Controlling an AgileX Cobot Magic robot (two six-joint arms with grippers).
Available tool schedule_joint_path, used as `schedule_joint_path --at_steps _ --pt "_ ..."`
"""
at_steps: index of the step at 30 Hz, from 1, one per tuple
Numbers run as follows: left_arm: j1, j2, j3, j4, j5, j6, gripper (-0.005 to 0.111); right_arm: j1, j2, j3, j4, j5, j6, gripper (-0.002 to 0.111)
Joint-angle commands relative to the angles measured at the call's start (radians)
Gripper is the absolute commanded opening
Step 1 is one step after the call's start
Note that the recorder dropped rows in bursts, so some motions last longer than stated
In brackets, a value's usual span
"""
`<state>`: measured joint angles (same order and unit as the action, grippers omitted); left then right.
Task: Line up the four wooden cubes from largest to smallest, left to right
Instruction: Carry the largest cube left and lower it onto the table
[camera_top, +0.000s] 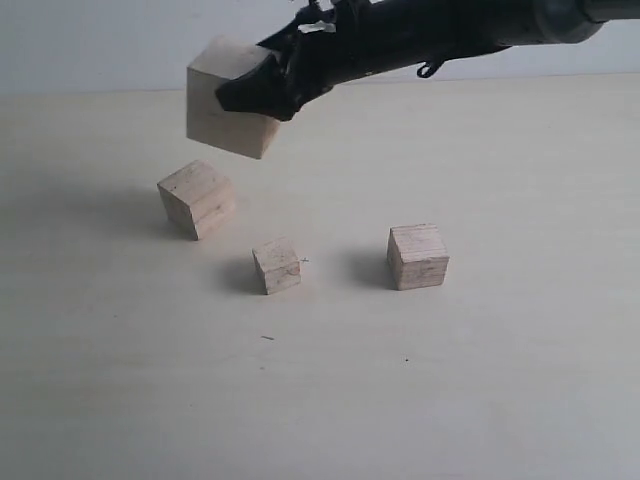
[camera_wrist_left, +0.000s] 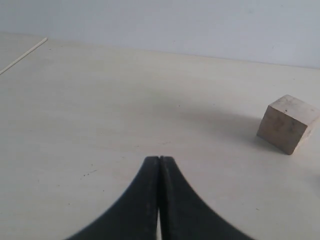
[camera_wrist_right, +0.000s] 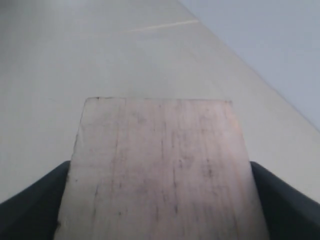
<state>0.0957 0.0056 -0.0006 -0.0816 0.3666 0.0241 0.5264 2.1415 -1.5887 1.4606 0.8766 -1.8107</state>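
My right gripper (camera_top: 262, 85) holds the largest cube (camera_top: 222, 118) between its two dark fingers (camera_wrist_right: 287, 202), one pressed on each opposite side face. In the right wrist view the cube's top face fills the gap from finger to finger. The cube hangs clear of the pale table (camera_top: 500, 400), slightly tilted.

My left gripper (camera_wrist_left: 159, 167) is closed on nothing, its two black fingers touching only at their tips, low over bare table. One resting cube (camera_wrist_left: 287, 123) sits well apart from those fingertips; I cannot tell which cube it is.

There are four wooden cubes: one held and three on the table. Places are by the exterior view, taking the smallest cube (camera_top: 277, 265) as the centre of the clock. The second-largest cube (camera_top: 197, 198) rests near it at about 10 o'clock, turned corner-on. The third cube (camera_top: 418, 257) rests at 3 o'clock, farther off. The held largest cube is at about 11 o'clock, above and just beyond the second-largest. No two cubes touch. There are two grippers, with one arm visible, reaching in from 2 o'clock.
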Motion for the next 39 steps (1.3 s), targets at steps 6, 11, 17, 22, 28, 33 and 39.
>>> schedule_joint_path --at_steps 6,11,17,22,28,33,39 --pt "-0.007 -0.006 0.001 -0.002 -0.012 -0.002 0.0 0.192 0.007 -0.033 0.029 0.085 -0.207 0.0" --pt "-0.007 -0.006 0.001 -0.002 -0.012 -0.002 0.0 0.262 0.072 -0.067 0.064 0.015 -0.134 0.0" --pt "-0.007 -0.006 0.001 -0.002 -0.012 -0.002 0.0 0.288 0.158 -0.126 0.054 0.005 -0.122 0.0" --pt "-0.007 -0.006 0.001 -0.002 -0.012 -0.002 0.0 0.286 0.213 -0.163 0.034 -0.031 -0.122 0.0" --pt "-0.007 -0.006 0.001 -0.002 -0.012 -0.002 0.0 0.279 0.266 -0.188 -0.02 -0.079 -0.114 0.0" --pt "-0.007 -0.006 0.001 -0.002 -0.012 -0.002 0.0 0.252 0.289 -0.194 -0.045 -0.103 -0.098 0.0" --pt "-0.007 -0.006 0.001 -0.002 -0.012 -0.002 0.0 0.193 0.289 -0.194 -0.07 -0.125 -0.018 0.0"
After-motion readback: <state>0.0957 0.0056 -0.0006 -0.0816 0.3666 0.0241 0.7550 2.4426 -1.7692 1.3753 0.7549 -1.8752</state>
